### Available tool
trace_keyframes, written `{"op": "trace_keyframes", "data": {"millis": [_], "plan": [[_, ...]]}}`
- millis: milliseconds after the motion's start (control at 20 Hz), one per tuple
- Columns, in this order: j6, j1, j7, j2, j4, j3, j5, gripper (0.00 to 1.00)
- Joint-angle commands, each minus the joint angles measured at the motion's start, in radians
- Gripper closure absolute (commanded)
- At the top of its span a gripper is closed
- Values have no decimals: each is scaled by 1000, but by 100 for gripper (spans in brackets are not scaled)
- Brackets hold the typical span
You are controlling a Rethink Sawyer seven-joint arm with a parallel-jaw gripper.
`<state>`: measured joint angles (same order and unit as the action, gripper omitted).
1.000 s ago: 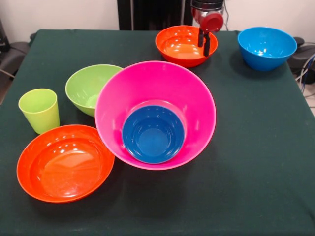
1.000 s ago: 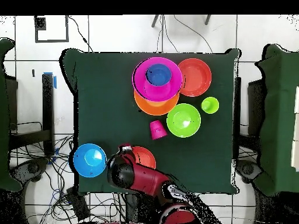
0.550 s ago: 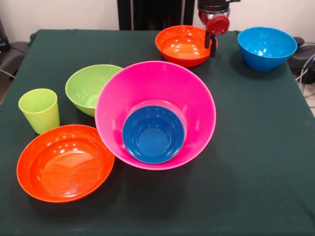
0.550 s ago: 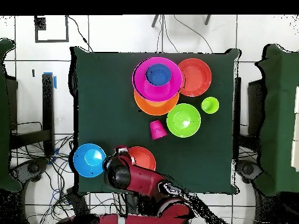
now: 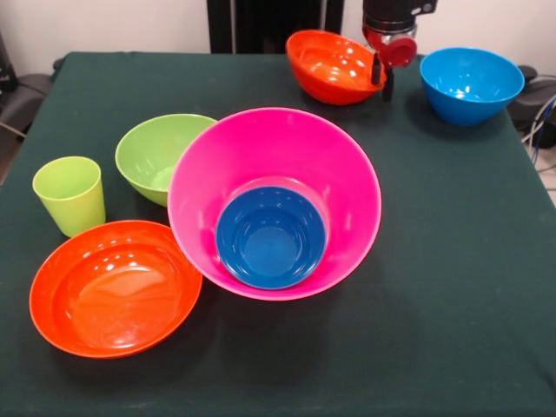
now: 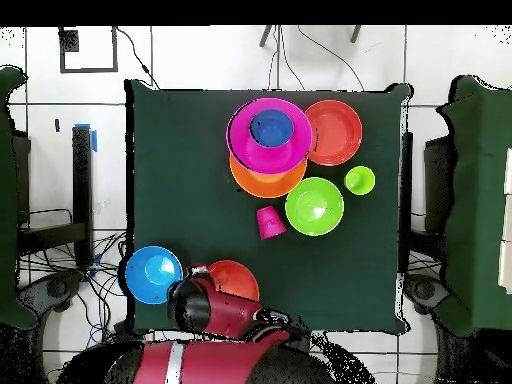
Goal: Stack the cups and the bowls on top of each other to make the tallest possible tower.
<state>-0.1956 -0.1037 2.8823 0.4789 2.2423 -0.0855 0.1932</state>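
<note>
The gripper (image 5: 381, 76) is clenched on the rim of a tilted orange bowl (image 5: 333, 65) at the table's (image 5: 452, 261) far edge. A blue bowl (image 5: 470, 82) sits just beside it.

Square table under a dark green cloth (image 6: 180, 160), white tiled floor (image 6: 60, 110) with dark grout lines, loose black cables (image 6: 90, 270) trailing across it, black chairs (image 6: 50, 200) at both sides, pale wall (image 5: 104, 24) behind, even indoor light
</note>
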Motion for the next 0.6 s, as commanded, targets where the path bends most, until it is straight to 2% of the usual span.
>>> {"op": "trace_keyframes", "data": {"millis": [50,350,550,600], "plan": [[-33,69,110,-107,-116,-13,65,0],[-17,76,59,-134,-153,12,25,0],[-35,35,43,-163,-167,-6,-19,0],[-19,2,26,-152,-163,-12,-41,0]]}}
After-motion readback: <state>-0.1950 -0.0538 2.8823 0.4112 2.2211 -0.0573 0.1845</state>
